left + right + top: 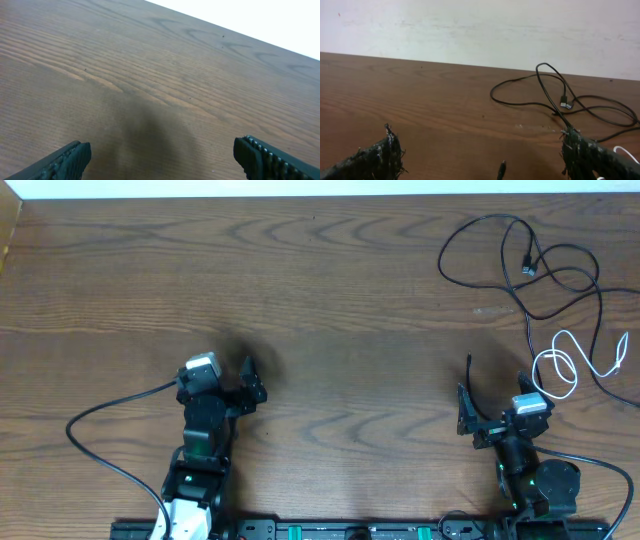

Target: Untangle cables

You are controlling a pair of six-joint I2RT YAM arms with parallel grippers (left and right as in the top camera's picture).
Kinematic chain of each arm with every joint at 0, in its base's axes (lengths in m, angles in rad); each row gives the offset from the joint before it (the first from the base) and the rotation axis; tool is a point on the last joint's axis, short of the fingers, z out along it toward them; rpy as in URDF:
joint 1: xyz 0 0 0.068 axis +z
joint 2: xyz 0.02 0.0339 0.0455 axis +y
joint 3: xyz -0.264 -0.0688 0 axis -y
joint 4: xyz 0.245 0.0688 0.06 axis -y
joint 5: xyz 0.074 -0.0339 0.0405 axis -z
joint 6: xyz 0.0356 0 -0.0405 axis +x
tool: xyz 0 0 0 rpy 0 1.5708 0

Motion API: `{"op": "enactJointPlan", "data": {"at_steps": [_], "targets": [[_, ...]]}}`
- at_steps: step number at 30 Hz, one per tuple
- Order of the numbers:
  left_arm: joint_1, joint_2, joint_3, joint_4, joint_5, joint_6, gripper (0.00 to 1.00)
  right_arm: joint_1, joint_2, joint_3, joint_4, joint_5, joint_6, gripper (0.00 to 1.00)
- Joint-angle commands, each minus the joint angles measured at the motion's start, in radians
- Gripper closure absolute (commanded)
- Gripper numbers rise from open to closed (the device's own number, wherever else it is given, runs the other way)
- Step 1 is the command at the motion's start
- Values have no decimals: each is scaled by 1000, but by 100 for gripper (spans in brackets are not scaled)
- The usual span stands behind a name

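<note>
Wide open and empty, my left end effector point(162, 155) and right end effector point(480, 155) hang over the table point(330, 300). Black cables point(520, 270) sprawl ahead-right of the right one; the white cable point(565, 365) lies near its right side.

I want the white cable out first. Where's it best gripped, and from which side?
Probably grip the white cable on its loop's left edge, coming down from the near-left with the open right gripper. That loop lies flat on the table, while a black cable crosses its tail further right.
</note>
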Motion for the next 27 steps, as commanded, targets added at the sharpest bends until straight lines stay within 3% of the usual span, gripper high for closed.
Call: {"op": "enactJointPlan", "data": {"at_steps": [1,10,18,25,27], "targets": [[0,-54,-31,6,-20,5,2,0,-6,-1,-5,8,-11,1],[0,-176,-151,43,-20,-40,2,0,-6,-1,-5,8,-11,1],[0,-370,-156,-126,-28,-47,2,0,-6,-1,-5,8,-11,1],[1,-606,-156,-380,-32,-47,2,0,-6,-1,-5,8,-11,1],[1,-675,-156,-386,-32,0,2,0,-6,-1,-5,8,-11,1]]}}
